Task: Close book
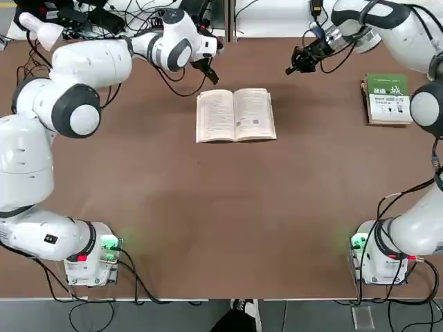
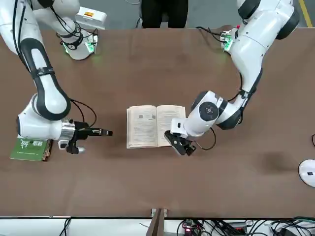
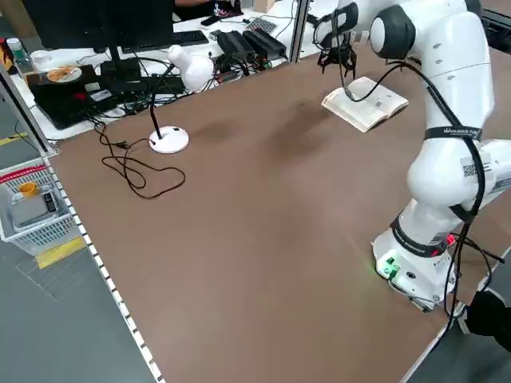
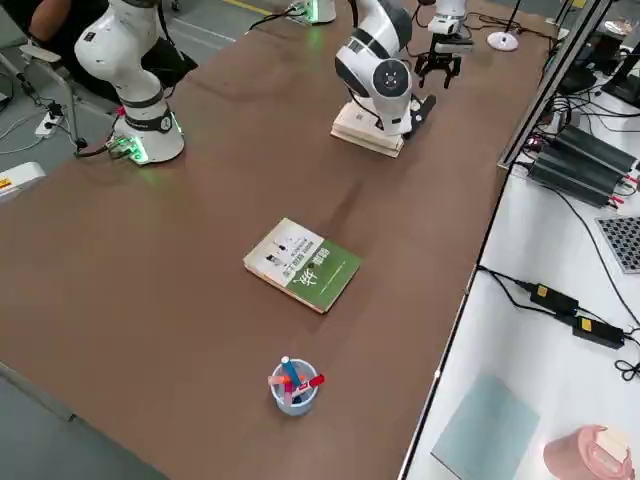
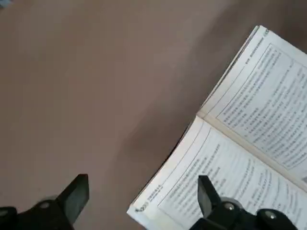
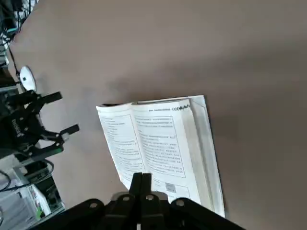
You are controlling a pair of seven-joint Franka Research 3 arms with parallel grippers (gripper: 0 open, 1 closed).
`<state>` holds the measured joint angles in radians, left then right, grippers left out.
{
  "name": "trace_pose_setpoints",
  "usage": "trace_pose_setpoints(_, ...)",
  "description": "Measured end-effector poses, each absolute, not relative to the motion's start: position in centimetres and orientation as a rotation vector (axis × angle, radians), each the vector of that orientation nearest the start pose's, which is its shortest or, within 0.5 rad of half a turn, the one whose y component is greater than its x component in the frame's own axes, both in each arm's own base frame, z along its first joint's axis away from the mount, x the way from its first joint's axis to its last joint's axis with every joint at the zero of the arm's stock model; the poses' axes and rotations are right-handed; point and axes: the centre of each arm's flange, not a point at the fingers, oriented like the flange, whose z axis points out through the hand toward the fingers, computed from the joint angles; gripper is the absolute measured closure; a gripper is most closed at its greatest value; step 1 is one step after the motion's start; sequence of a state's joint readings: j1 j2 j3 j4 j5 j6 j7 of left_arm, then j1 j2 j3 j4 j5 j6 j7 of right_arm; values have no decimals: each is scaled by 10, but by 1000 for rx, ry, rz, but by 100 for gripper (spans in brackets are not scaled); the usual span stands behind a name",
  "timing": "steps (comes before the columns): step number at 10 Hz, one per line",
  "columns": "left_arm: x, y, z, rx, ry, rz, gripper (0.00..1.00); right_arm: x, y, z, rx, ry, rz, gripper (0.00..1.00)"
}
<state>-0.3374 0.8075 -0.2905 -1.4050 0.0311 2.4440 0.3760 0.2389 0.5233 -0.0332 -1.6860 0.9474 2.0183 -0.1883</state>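
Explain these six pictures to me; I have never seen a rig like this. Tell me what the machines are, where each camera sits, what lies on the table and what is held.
The white machines are two robot arms bolted to a brown table, each ending in a two-finger gripper. One picture looks down from overhead, one looks from across the table facing the robot, two look down diagonally from the sides, and two come from cameras on the wrists.

On the table lie an open book with cream pages, a closed green book and a cup of pens.

Nothing is held. The left gripper is open at a far corner of the open book, which is not yet closed. The right gripper is shut and empty, between the two books.
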Motion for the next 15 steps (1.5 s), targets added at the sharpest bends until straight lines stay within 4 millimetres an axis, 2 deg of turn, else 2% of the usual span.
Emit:
trace_pose_setpoints(5, 647, -394, 232, -3158, 1554, -409, 0, 633, 199, 261, -2324, 34, 246, 99)
trace_pose_setpoints(8, 652, -389, 230, -3174, 1562, -429, 0, 629, 207, 250, -2286, 6, 240, 99)
trace_pose_setpoints(11, 657, -385, 232, -3167, 1568, -447, 0, 622, 209, 223, -2232, -29, 215, 99)
trace_pose_setpoints(13, 658, -383, 226, -3165, 1575, -441, 0, 621, 208, 210, -2219, -42, 204, 99)
trace_pose_setpoints(15, 657, -382, 217, -3219, 1541, -422, 0, 621, 211, 205, -2227, -39, 188, 99)
